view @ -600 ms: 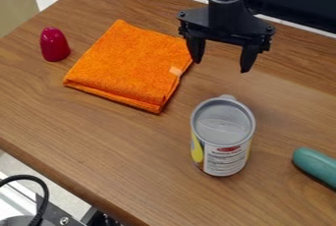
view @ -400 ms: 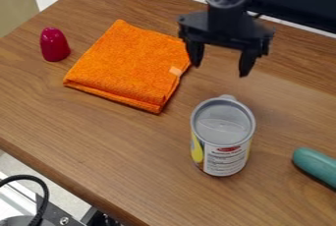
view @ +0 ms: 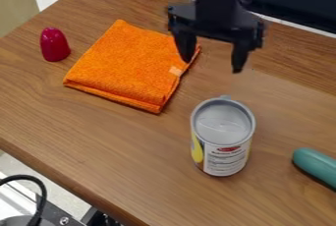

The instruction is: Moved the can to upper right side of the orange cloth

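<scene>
The black gripper (view: 211,66) hangs open in the upper middle of the camera view, nothing between its fingers. Its finger on the view's left overlaps the right edge of the orange cloth (view: 128,68) in the view; whether they touch, I cannot tell. That cloth lies folded flat on the table, left of centre. Below the gripper in the view, and apart from it, the can (view: 222,136) stands upright with its grey lid up. The can is to the lower right of the cloth, with bare wood between them.
A dark pink, rounded object (view: 54,44) stands left of the cloth. At the right edge lies a teal object (view: 316,165). The wooden table (view: 131,156) ends in a slanting edge at the lower left, where a black cable (view: 42,198) curves.
The gripper first dipped slightly, then shifted a little to the left, so that its finger on the view's left now overlaps the cloth's edge more. The can and the cloth have kept their places.
</scene>
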You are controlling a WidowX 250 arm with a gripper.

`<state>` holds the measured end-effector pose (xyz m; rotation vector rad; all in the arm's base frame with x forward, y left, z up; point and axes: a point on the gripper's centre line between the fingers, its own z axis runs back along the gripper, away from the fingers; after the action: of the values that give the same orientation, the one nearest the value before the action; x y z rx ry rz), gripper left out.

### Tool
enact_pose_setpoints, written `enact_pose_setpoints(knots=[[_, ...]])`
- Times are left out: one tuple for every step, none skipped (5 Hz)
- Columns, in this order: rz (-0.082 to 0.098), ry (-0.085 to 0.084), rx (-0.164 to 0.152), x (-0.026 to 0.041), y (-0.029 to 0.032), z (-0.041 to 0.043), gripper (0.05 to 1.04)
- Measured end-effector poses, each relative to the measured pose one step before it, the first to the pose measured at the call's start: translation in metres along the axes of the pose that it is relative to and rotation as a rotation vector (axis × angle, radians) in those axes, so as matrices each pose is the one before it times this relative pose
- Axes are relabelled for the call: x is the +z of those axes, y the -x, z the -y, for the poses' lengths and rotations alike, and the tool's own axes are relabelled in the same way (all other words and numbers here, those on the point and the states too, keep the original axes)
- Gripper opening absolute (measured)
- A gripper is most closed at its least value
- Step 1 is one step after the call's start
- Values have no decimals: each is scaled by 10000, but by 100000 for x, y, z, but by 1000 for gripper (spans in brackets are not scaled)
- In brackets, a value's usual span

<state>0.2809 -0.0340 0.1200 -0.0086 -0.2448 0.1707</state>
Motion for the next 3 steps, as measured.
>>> enact_pose_setpoints(knots=[[-43,323,-378,1444,1376,-238,995],[-300,68,-593,864,3723,-117,995],[-255,217,-894,-1260,3640,827,995]])
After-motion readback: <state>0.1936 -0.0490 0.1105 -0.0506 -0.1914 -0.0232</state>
